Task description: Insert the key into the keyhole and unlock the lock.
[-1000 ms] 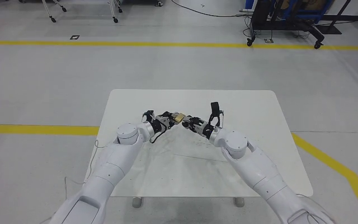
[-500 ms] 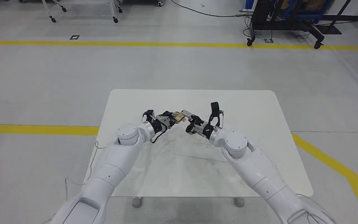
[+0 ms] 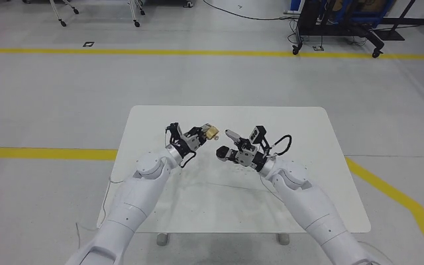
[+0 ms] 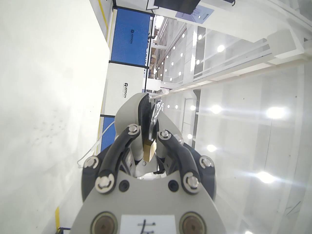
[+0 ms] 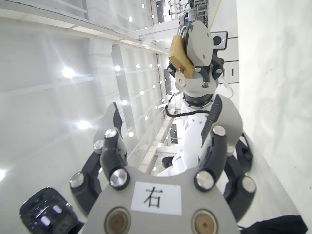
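A brass padlock [image 3: 211,132] is held above the white table [image 3: 305,192] with my left gripper [image 3: 203,135] shut on it. In the left wrist view the brass body [image 4: 149,150] sticks out beside the pads and the silver shackle [image 4: 156,113] sits between them. The right wrist view shows the padlock [image 5: 180,54] farther off, with a silver key [image 5: 180,78] stuck in its keyhole end. My right gripper [image 3: 225,144] hangs a short way from the lock, open with nothing between its fingers [image 5: 114,116]. I cannot tell whether the shackle is released.
The table top around both arms is bare white. Its edges lie well away from the grippers on every side. Yellow floor lines run beyond the table, and a wheeled frame [image 3: 338,30] stands far back on the right.
The right gripper, which met the lock a second ago, has let go, opened and drawn back. The left gripper has lifted the lock higher over the table.
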Tool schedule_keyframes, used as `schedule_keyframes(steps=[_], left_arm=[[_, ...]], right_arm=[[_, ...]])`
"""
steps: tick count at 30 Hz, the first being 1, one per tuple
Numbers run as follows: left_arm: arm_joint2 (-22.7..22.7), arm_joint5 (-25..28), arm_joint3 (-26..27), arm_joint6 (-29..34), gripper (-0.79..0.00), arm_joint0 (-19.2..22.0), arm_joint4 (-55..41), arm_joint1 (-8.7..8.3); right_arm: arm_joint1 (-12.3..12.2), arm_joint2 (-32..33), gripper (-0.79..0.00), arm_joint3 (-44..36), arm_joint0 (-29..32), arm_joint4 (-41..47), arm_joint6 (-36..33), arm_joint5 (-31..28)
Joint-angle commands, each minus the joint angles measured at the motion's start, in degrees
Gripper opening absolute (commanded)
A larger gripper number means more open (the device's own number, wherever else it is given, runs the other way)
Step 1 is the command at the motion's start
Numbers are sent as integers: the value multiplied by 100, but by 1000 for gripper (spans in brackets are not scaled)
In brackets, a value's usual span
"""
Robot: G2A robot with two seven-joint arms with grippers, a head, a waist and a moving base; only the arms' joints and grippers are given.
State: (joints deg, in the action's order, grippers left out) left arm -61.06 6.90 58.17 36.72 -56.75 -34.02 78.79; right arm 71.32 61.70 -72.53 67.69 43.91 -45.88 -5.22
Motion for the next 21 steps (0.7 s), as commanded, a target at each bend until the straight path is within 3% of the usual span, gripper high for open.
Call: schedule_keyframes(steps=[1, 7, 14, 20, 21], left_arm=[[-5, 99, 47, 80, -785, -32, 43, -4], [-38, 161, 110, 185, -785, -91, 109, -14], [-60, 133, 136, 295, -785, -108, 133, -16], [-63, 75, 125, 344, -785, -96, 162, -13], [-64, 71, 124, 349, -785, -95, 166, -12]], right_arm=[[15, -47, -413, 46, -48, 10, -69, 88], [61, -146, -588, 141, -139, 8, -92, 136], [88, -104, -551, 307, -149, 257, -271, 182], [103, -91, -646, 439, -178, 390, -482, 319], [107, -99, -711, 474, -190, 411, -520, 360]])
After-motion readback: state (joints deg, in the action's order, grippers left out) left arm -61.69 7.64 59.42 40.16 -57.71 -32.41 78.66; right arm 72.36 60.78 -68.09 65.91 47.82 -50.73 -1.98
